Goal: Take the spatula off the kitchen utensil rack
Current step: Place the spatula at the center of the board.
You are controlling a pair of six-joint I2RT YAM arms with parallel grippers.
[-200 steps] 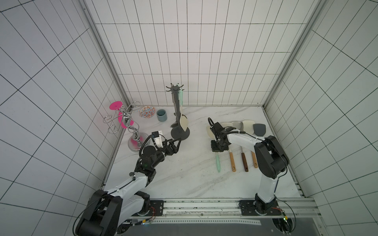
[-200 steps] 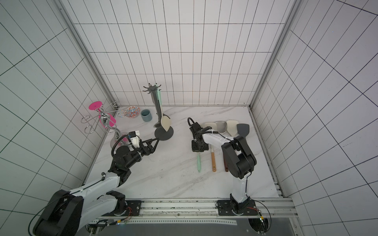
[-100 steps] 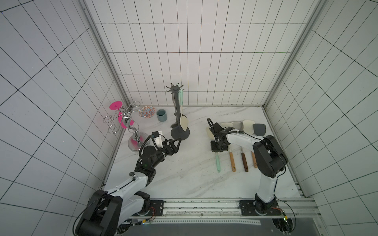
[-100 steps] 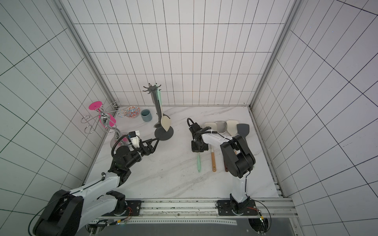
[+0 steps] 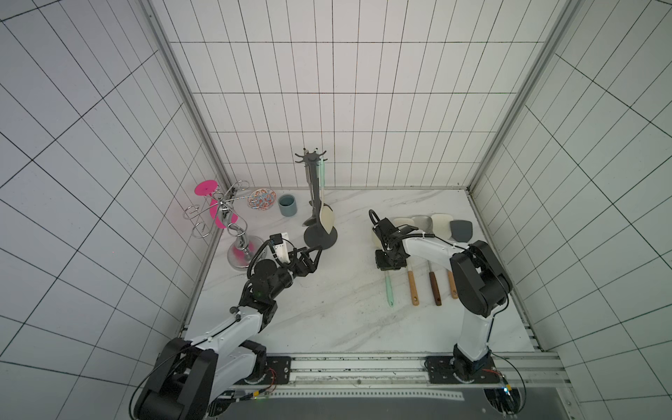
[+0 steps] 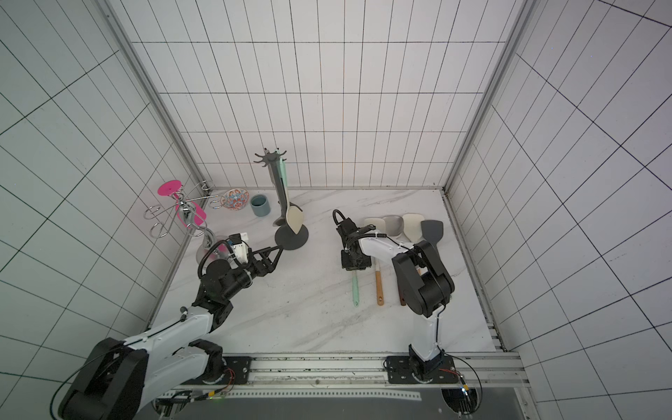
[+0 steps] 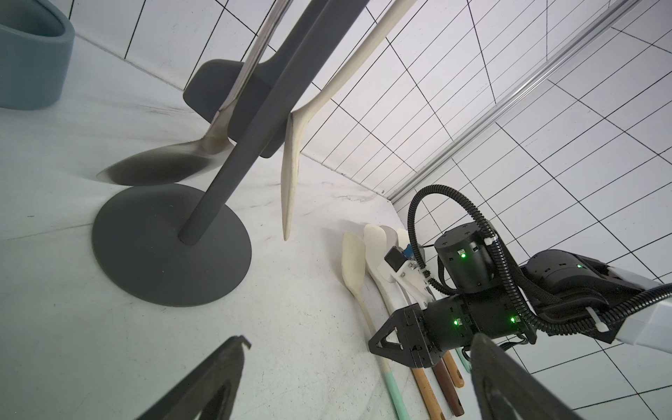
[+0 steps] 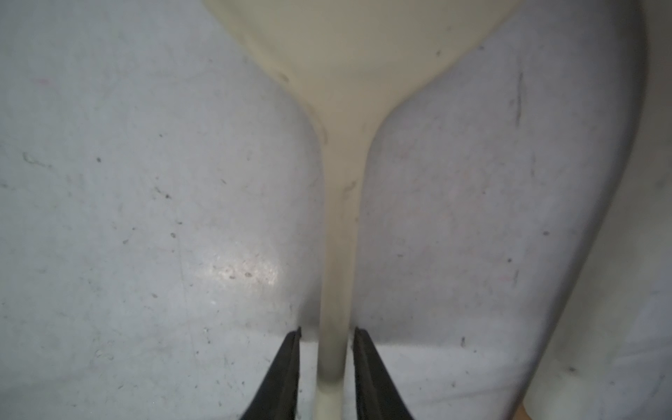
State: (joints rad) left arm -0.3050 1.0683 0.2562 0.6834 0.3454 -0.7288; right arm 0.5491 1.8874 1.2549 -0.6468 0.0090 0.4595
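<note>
The kitchen utensil rack [image 5: 320, 238] [image 6: 291, 238] [image 7: 171, 247] stands at the back middle of the table. A cream spatula with a mint handle [image 5: 326, 222], a steel spoon and a dark grey turner hang from it. Another cream spatula with a mint handle [image 5: 389, 291] [image 6: 355, 287] [image 8: 338, 218] lies flat on the table. My right gripper [image 5: 389, 262] [image 6: 354, 262] [image 8: 326, 331] points down over its neck. Its jaws are slightly open, with a gap on each side of the handle. My left gripper [image 5: 313, 256] [image 6: 274, 256] [image 7: 362, 340] is wide open and empty, just in front of the rack's base.
Three wooden-handled utensils [image 5: 434, 289] lie in a row right of the mint-handled spatula, their heads near the back right. A chrome stand [image 5: 240, 247] with a pink piece, a patterned bowl [image 5: 261, 199] and a blue-grey cup [image 5: 287, 205] stand at the back left.
My right gripper's jaws have come apart from the spatula handle lying on the table. Both arms have stayed where they were.
</note>
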